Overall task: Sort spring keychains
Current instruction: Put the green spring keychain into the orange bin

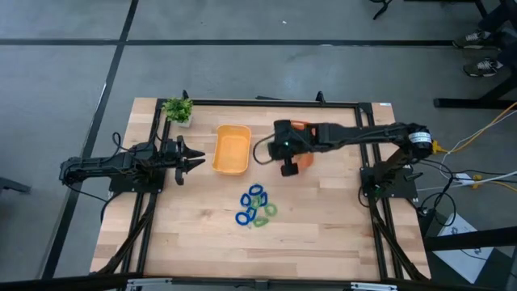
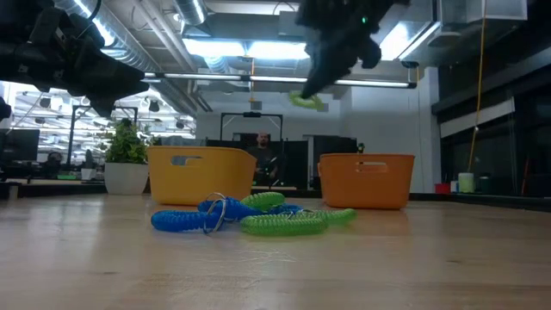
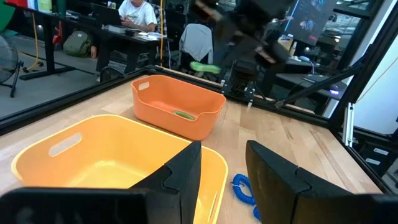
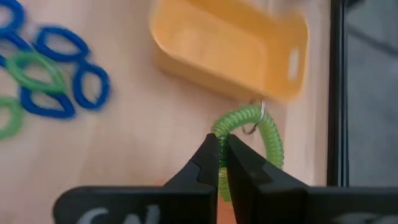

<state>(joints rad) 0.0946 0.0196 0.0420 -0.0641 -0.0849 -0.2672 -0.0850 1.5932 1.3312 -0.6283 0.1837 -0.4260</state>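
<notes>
A pile of blue and green spring keychains [image 1: 257, 206] lies on the wooden table near its middle, also seen in the low view [image 2: 250, 215]. My right gripper [image 4: 221, 146] is shut on one green spring keychain [image 4: 252, 140], high above the table by the orange bin [image 2: 366, 179]; the low view shows that keychain [image 2: 306, 101] under the gripper [image 2: 331, 52]. Another green keychain [image 3: 183, 114] lies inside the orange bin [image 3: 180, 106]. My left gripper [image 3: 224, 174] waits open at the table's left, level, just short of the yellow bin [image 1: 232, 149]. My right gripper pinches the green keychain's coil [image 4: 219, 132] between its two fingertips, at one side of the loop. The fingers slant downward from above. The loop hangs clear of the table and the bins, with its small metal ring [image 4: 255, 124] dangling at the loop's far end.
A small potted plant [image 1: 178, 109] stands at the far left corner. The yellow and orange bins sit side by side at the table's far middle. Bare wood lies in front of the pile toward the near edge. A person sits at a desk [image 3: 137, 15] beyond the table.
</notes>
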